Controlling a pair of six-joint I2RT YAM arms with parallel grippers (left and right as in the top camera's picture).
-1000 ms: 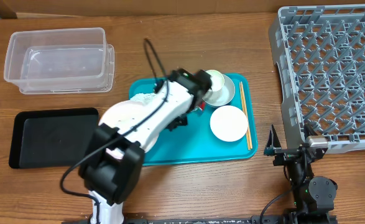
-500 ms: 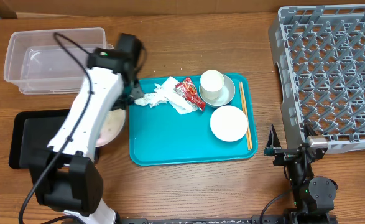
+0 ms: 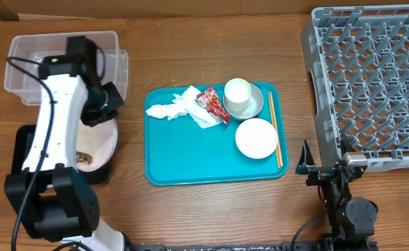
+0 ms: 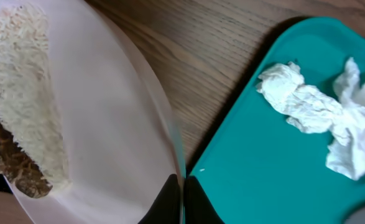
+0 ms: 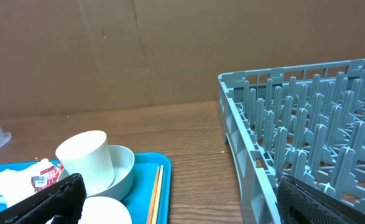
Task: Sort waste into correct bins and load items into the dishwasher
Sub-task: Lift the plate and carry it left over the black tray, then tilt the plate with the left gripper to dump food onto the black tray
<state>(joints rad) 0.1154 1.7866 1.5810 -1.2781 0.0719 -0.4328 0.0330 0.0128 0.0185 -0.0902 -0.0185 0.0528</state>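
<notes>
Wood-grain tabletop (image 3: 211, 216) fills the overhead view, with a brown cardboard wall behind it in the right wrist view. The left gripper (image 4: 183, 196) is pinched tight on the rim of the round white plate (image 3: 101, 139), which sits over the right end of the flat black tray (image 3: 23, 157) at the table's left side. White rice (image 4: 20, 93) and a brown food scrap (image 4: 11, 163) lie gathered at the plate's edge, on the side away from the fingers. The clear plastic tub (image 3: 113, 42) stands just beyond the black tray, partly under the arm.

A strip of bare wood separates the plate from the teal tray (image 3: 190, 164) at centre. On that tray lie a crumpled white napkin (image 3: 180, 110) and a red wrapper (image 3: 212, 104), touching; to their right, a white cup (image 3: 237, 94) stands in a pale saucer (image 3: 258, 106), with a white bowl (image 3: 256, 138) nearer the robot. Wooden chopsticks (image 3: 276, 139) lie along the tray's right edge, their long axis running near to far.

The grey dish rack (image 3: 371, 84) fills the far right corner. The right gripper (image 3: 305, 166) rests by its near left corner, jaws spread wide and empty.
</notes>
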